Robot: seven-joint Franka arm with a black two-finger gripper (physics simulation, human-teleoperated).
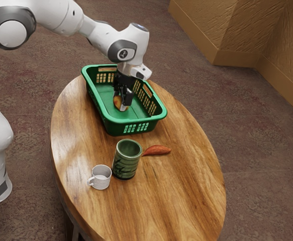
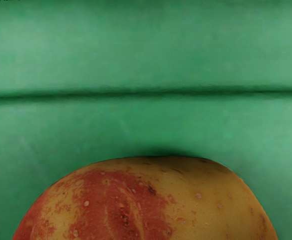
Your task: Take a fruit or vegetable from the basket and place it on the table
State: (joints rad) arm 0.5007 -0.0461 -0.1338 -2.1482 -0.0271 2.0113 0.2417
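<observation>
Gripper low inside green basket, red-yellow fruit at its tip.

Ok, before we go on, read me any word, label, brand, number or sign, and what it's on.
None readable.
Pale mark on the arm's round joint cover: too small to read.
Tall green cup: dark pattern, no lettering I can make out.
Red-and-yellow produce: blotches, no label visible.
</observation>
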